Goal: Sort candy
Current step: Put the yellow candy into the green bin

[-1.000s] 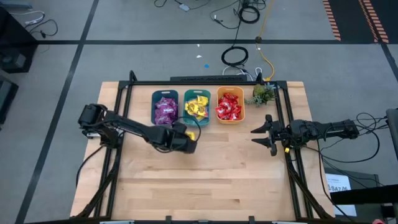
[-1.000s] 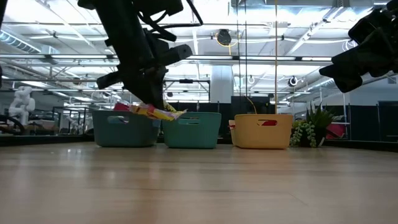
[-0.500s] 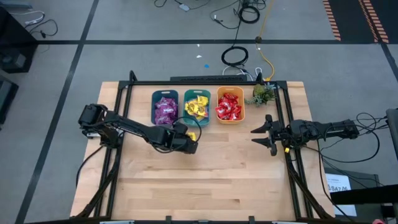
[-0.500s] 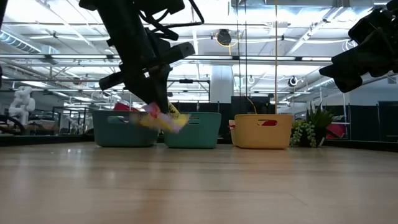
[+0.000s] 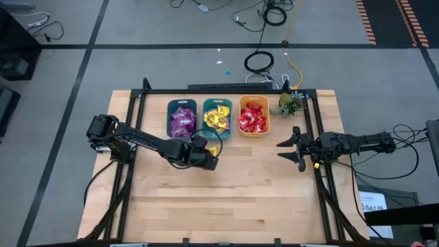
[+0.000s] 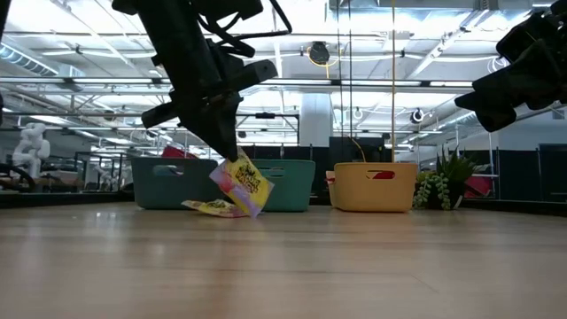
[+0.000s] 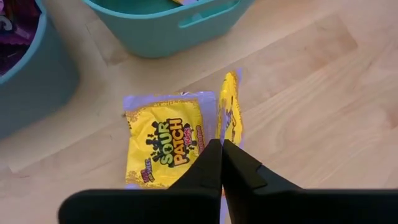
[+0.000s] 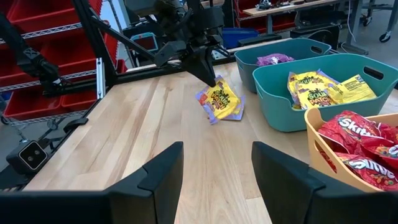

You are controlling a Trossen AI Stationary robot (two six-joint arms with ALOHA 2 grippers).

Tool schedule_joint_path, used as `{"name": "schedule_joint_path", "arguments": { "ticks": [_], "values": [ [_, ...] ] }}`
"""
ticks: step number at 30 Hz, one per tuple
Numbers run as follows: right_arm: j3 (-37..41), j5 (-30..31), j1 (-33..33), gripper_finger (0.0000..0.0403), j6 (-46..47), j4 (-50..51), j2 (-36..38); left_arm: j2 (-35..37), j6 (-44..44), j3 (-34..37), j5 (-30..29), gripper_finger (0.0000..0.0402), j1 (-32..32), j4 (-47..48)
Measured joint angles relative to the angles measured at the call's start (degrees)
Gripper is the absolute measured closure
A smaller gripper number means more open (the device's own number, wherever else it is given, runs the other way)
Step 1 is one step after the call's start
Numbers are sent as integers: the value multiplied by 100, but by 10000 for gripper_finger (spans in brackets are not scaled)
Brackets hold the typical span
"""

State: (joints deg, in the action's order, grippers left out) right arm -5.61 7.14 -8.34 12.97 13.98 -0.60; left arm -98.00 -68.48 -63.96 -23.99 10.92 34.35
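Candy: yellow packet [image 6: 241,183] now dangling upright from the pinched-shut left gripper [image 6: 232,156], a second yellow packet [image 6: 213,207] dropped flat onto the table [image 6: 354,266] beside the middle teal bin [image 5: 217,118]. One carried, one left to fetch. Right gripper [image 5: 293,147] partly open, empty, at the table's right edge.

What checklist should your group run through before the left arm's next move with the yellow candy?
1. Left end effector shut on the held yellow packet: ok.
2. Held yellow packet lifted clear of the table: cannot tell.
3. Only one packet picked up: ok; the second yellow packet lies flat on the wood.
4. Teal bin of yellow candy has room: ok.
5. Right end effector open, waiting at the table's right edge, out of the way: ok.
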Motion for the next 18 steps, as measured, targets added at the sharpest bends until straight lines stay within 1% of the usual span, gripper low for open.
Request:
{"name": "schedule_joint_path", "arguments": {
  "ticks": [7, 9, 13, 18],
  "values": [
    [0, -2, 0, 220, 2, 0, 0, 15, 44, 0, 28, 398, 0, 0],
    [0, -1, 0, 220, -4, 0, 0, 72, 199, 0, 26, 398, 0, -69],
    [0, -2, 0, 220, -13, -2, 0, 381, 623, -2, 12, 399, 0, -513],
    [0, -2, 0, 220, -13, 0, 0, 919, 1102, -10, -197, 400, -72, -945]
  ]
}}
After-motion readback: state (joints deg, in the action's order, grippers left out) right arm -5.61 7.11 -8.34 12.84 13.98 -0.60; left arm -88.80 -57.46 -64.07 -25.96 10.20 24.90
